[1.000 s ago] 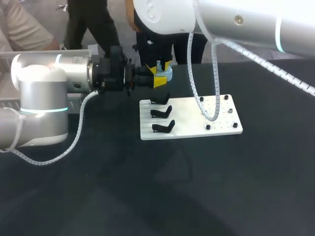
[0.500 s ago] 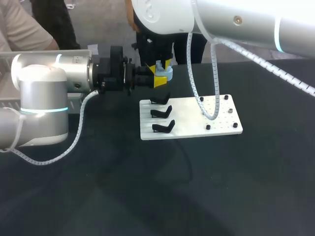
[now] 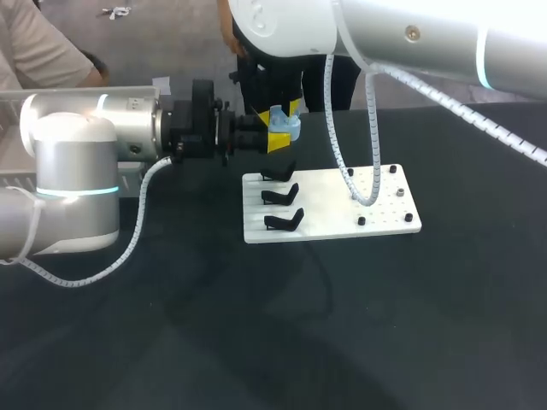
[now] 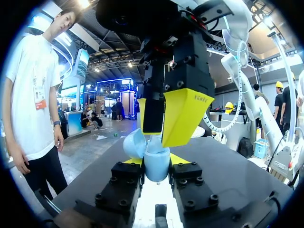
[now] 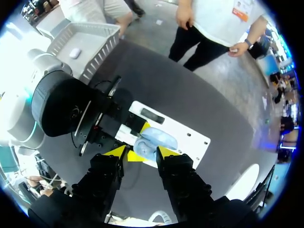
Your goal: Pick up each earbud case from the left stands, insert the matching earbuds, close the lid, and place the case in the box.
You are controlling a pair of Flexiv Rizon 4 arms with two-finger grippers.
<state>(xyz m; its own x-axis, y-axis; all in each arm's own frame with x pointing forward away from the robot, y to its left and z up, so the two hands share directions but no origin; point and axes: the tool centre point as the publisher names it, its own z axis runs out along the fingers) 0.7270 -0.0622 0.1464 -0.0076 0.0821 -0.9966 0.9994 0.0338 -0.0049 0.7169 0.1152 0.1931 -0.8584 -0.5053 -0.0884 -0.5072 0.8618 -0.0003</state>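
Over the last second the right pincer [image 3: 289,108] has risen slightly off the light blue earbud case [image 3: 285,126], exposing more of the case. The left pincer [image 3: 275,138] has not shifted. It is clamped on the case body and holds it in the air by the stand end of the white plate [image 3: 376,201]. Judgement: earbud insertion is at or near its end, and lid closing comes next. The head view shows all three black stands [image 3: 280,196] empty. The left wrist view shows the lid [image 4: 134,144] hinged open to one side, with the right pincer directly above the case. The right wrist view shows the case just ahead of the right pincer; whether that pincer grips anything cannot be told. The same view gives the clearest look at the grey box [image 5: 102,35] at the worktop [image 3: 256,342] edge, with one small white item inside.
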